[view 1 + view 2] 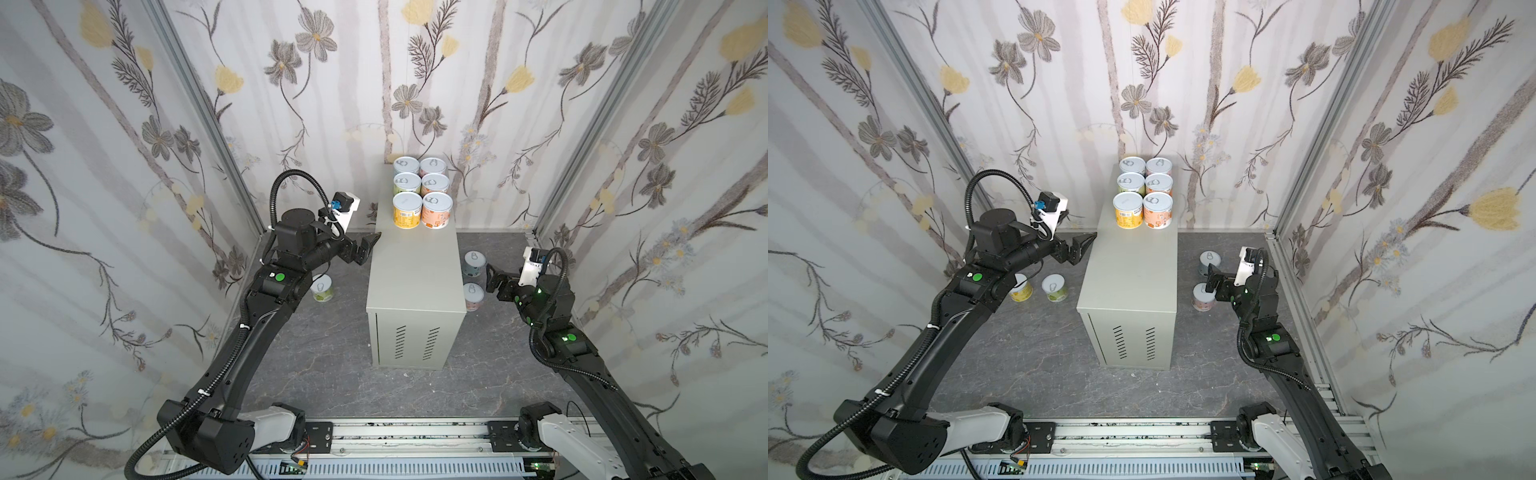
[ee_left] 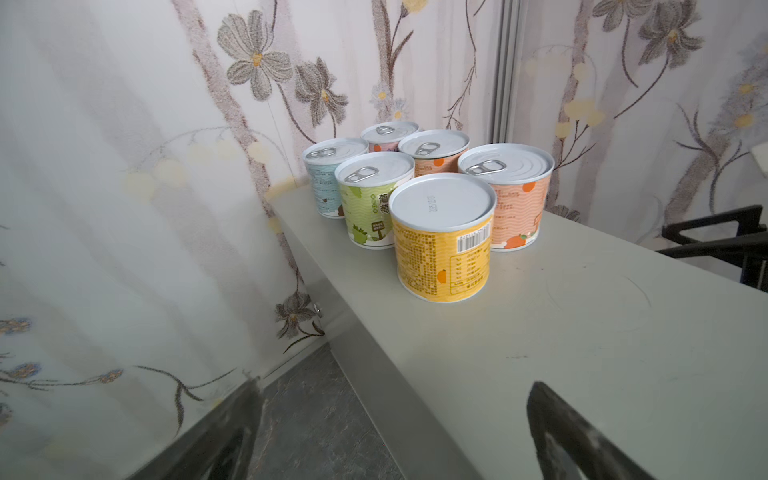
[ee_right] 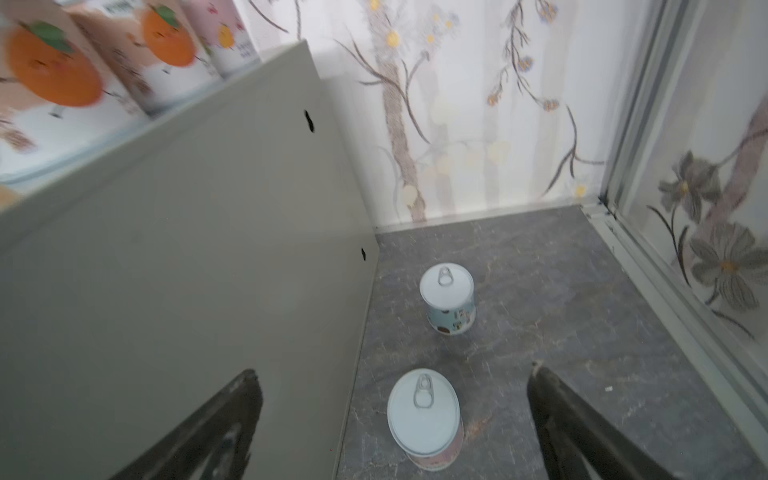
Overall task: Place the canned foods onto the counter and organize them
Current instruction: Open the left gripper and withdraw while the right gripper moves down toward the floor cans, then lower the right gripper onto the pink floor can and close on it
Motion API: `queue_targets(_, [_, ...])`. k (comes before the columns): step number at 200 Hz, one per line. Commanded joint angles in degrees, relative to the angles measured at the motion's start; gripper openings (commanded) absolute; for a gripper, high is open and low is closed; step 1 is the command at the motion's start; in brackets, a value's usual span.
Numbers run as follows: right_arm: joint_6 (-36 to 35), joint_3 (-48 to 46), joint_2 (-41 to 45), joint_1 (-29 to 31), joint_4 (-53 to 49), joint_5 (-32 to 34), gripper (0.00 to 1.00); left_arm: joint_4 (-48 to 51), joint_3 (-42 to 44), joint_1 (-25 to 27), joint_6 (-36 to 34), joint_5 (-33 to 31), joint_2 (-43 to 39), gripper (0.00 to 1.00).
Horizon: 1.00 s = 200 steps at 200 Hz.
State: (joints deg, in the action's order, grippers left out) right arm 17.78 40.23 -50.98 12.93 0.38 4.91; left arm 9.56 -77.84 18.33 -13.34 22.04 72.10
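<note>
1. The counter [image 1: 415,270] stands upright on the dark floor [image 1: 332,365] in the middle of the cell. Its vent slits face the camera in both top views.
2. Six cans stand close together at the far end of its flat top, in two columns of three. The nearest pair is a yellow can [image 1: 407,211] (plain end up, no pull tab showing) and an orange can [image 1: 437,211].
3. Four more cans stand upright on the floor. A green can [image 1: 322,288] and a second yellow can [image 1: 1020,289] are left of the counter. A pale blue can [image 1: 473,264] and a pink can [image 1: 473,297] are right of it.
4. The left gripper [image 1: 368,248] hovers at the counter's left edge, level with the top. Its jaws are spread wide and empty.
5. The right gripper [image 1: 491,277] hangs just beside the two cans on the right, above the floor. Its jaws are wide apart and hold nothing, and its wrist view shows the pink can below the gap.
</note>
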Motion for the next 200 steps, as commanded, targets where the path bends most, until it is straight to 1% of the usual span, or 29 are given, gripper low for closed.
queue_targets(1, [6.47,-2.11,-1.97,-0.49,0.58,-0.42,1.0,-4.11,2.7,-1.51,2.7,0.94,-1.91,1.0])
queue_targets(36, [7.44,-2.58,-10.03,-1.15,2.13,-4.94,1.0,-5.65,6.47,-2.89,3.38,1.52,-2.49,1.0])
queue_targets(58, [6.58,-2.45,-15.68,-1.71,5.95,-9.56,1.0,-5.96,7.5,-3.81,3.57,1.5,-2.57,1.0])
queue_targets(77, [6.44,-1.09,-20.75,-2.28,8.11,-11.6,1.0,-6.22,8.3,-4.6,3.84,1.67,-2.83,1.0])
queue_targets(104, [5.27,2.57,-28.44,-2.99,7.52,-12.72,1.0,-6.35,9.35,-5.62,4.01,1.6,-3.14,1.0])
queue_targets(114, [4.49,5.71,-31.26,-3.08,7.03,-12.78,1.0,-6.4,9.59,-5.99,3.96,1.6,-3.27,1.0])
queue_targets(143, [3.23,8.99,-37.95,-3.08,7.0,-13.49,1.0,-6.31,10.04,-7.2,4.2,1.42,-3.28,1.0])
queue_targets(163, [2.73,10.13,-40.06,-3.08,6.48,-13.39,1.0,-6.22,10.39,-7.93,4.2,1.34,-3.19,1.0])
queue_targets(170, [2.7,10.22,-42.13,-3.03,6.4,-13.23,1.0,-6.22,10.43,-8.11,4.2,1.34,-3.06,1.0])
queue_targets(200, [2.02,10.51,-43.71,-2.65,5.27,-12.88,1.0,-6.22,10.43,-8.48,4.2,1.6,-2.16,1.0])
